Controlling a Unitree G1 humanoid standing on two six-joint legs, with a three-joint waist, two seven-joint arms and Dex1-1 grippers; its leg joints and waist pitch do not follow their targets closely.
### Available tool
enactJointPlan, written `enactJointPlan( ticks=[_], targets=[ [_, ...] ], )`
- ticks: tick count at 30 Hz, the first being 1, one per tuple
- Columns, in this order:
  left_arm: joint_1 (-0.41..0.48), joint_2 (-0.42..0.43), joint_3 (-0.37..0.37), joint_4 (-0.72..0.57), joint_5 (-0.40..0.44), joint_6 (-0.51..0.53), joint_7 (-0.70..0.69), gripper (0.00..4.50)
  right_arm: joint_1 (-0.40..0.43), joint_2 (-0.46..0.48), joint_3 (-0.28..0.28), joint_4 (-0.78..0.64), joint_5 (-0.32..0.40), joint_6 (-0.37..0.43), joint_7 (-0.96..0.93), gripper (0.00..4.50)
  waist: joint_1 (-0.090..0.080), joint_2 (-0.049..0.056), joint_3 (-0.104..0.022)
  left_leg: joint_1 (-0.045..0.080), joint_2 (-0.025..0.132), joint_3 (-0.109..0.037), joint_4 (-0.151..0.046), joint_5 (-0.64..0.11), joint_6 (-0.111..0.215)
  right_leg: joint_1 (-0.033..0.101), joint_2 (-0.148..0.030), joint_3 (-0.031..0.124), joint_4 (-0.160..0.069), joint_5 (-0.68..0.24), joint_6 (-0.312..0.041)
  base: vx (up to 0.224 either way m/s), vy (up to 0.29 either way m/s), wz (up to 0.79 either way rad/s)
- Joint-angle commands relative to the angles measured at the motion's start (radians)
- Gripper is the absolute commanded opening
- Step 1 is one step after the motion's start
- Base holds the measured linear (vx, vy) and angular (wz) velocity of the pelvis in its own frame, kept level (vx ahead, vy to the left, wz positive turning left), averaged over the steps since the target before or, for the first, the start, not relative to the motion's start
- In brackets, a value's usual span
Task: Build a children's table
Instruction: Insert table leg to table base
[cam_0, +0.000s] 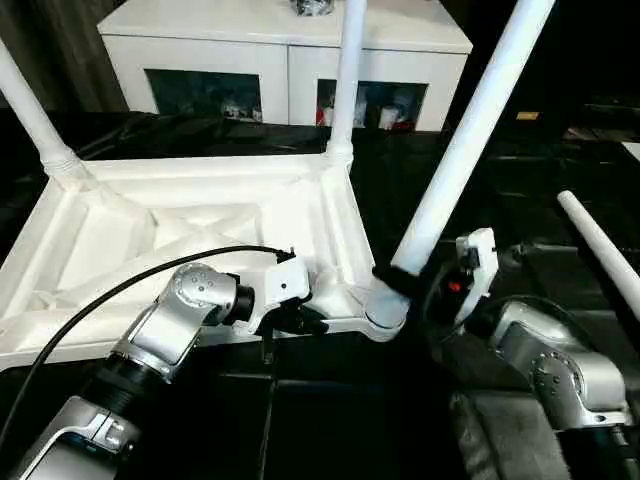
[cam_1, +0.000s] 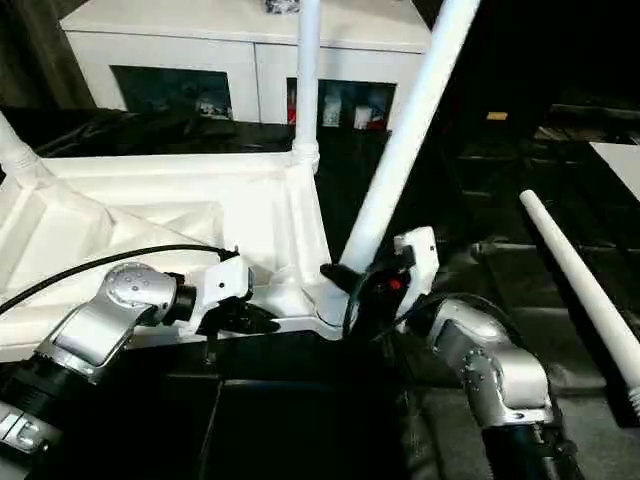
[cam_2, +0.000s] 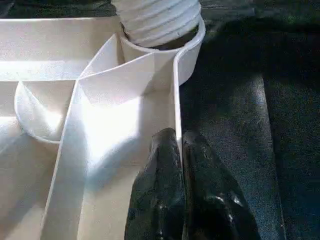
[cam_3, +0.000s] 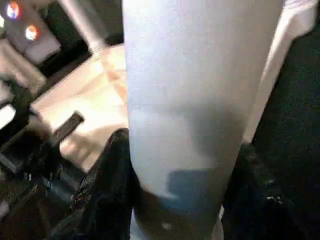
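**Two pincers on the upturned tabletop corner**

The left pincer, on a bent silver forearm with a black cable looping over it, points down at the near rim of the white plastic rectangular tabletop; its two black fingers are pressed together, pinching the thin raised rim. The right pincer reaches in from the right, its fingers clamped around the lower end of a long white tapered tube leg.

The tabletop lies upside down on the dark surface, ribbed underside up. The gripped leg leans up and to the right out of the near right corner socket, its threaded end sitting in the socket's ring. Two more white legs stand in the far right and far left corners. A fourth white leg lies loose at the right, well apart from the tabletop.

Behind stands a white cabinet with dark glass doors, near the tabletop's far edge. Dark surface lies open between the tabletop and the loose leg.
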Motion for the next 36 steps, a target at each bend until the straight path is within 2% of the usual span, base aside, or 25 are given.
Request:
enactJointPlan(
  ticks=[1, 4, 6, 9, 14, 15, 18, 21, 26, 29, 36],
  targets=[
    [0.008, -0.004, -0.015, -0.049, -0.012, -0.008, -0.025, 0.00, 0.027, -0.023, -0.020, 0.072, -0.081, -0.003, -0.094, 1.86, 0.005, 0.007, -0.049, 0.009, 0.061, -0.026, -0.083, -0.223, 0.011, 0.036, -0.064, 0.036, -0.065, -0.180, -0.267, 0.000, 0.000, 0.00],
    [0.010, -0.006, -0.019, -0.054, -0.013, -0.004, -0.023, 0.00, 0.040, -0.025, -0.002, 0.045, -0.097, -0.029, -0.085, 1.86, 0.006, 0.009, -0.045, 0.011, 0.063, -0.028, -0.088, -0.264, -0.008, 0.032, -0.065, 0.037, -0.073, -0.251, -0.239, 0.000, 0.000, 0.00],
    [0.009, -0.007, -0.019, -0.053, -0.013, -0.004, -0.021, 0.00, 0.047, -0.028, 0.013, 0.013, -0.108, -0.056, -0.071, 1.86, 0.006, 0.008, -0.046, 0.011, 0.063, -0.029, -0.089, -0.272, -0.014, 0.031, -0.065, 0.038, -0.074, -0.262, -0.226, 0.000, 0.000, 0.00],
    [0.000, -0.011, -0.018, -0.039, -0.002, -0.015, -0.008, 0.00, 0.048, -0.032, 0.033, -0.063, -0.127, -0.110, -0.033, 1.86, 0.008, 0.011, -0.047, 0.009, 0.062, -0.028, -0.088, -0.254, -0.012, 0.033, -0.065, 0.039, -0.071, -0.228, -0.226, 0.000, 0.000, 0.00],
    [-0.007, -0.012, -0.021, -0.031, 0.013, -0.028, 0.012, 0.00, 0.046, -0.023, 0.021, -0.182, -0.102, -0.140, -0.024, 1.86, 0.013, 0.009, -0.048, 0.007, 0.062, -0.026, -0.084, -0.222, 0.006, 0.035, -0.064, 0.039, -0.066, -0.182, -0.238, 0.000, 0.000, 0.00],
    [-0.009, -0.013, -0.022, -0.032, 0.021, -0.031, 0.022, 0.00, 0.051, -0.029, 0.026, -0.211, -0.115, -0.158, -0.026, 1.86, 0.015, 0.009, -0.052, 0.005, 0.061, -0.025, -0.079, -0.170, 0.021, 0.038, -0.063, 0.039, -0.059, -0.118, -0.245, 0.000, 0.000, 0.00],
    [-0.009, -0.020, -0.019, -0.041, 0.021, -0.025, 0.035, 0.00, 0.060, -0.034, 0.029, -0.245, -0.136, -0.187, -0.030, 1.86, 0.018, 0.012, -0.051, 0.004, 0.060, -0.023, -0.076, -0.128, 0.041, 0.037, -0.062, 0.037, -0.053, -0.060, -0.253, 0.000, 0.000, 0.00],
    [-0.002, -0.030, -0.022, -0.049, 0.022, -0.022, 0.045, 0.00, 0.052, -0.031, 0.024, -0.248, -0.140, -0.148, -0.075, 1.86, 0.019, 0.015, -0.050, 0.007, 0.061, -0.022, -0.076, -0.143, 0.046, 0.036, -0.062, 0.037, -0.055, -0.076, -0.265, 0.000, 0.000, 0.00],
    [-0.001, -0.035, -0.024, -0.046, 0.022, -0.030, 0.049, 0.00, 0.055, -0.037, 0.039, -0.243, -0.149, -0.098, -0.085, 1.86, 0.019, 0.013, -0.049, 0.007, 0.061, -0.023, -0.078, -0.166, 0.034, 0.037, -0.061, 0.037, -0.057, -0.110, -0.259, 0.000, 0.000, 0.00],
    [-0.004, -0.035, -0.025, -0.040, 0.021, -0.043, 0.048, 0.00, 0.069, -0.048, 0.049, -0.252, -0.129, -0.063, -0.065, 1.86, 0.020, 0.011, -0.051, 0.005, 0.060, -0.023, -0.075, -0.146, 0.038, 0.039, -0.062, 0.037, -0.055, -0.085, -0.258, 0.000, 0.000, 0.00],
    [-0.002, -0.027, -0.027, -0.051, -0.003, -0.082, -0.001, 0.00, 0.085, -0.101, 0.078, -0.264, -0.109, -0.039, 0.010, 1.86, 0.022, 0.010, -0.052, 0.004, 0.060, -0.022, -0.071, -0.121, 0.058, 0.042, -0.064, 0.036, -0.050, -0.054, -0.266, 0.000, 0.000, 0.00]
  ],
)
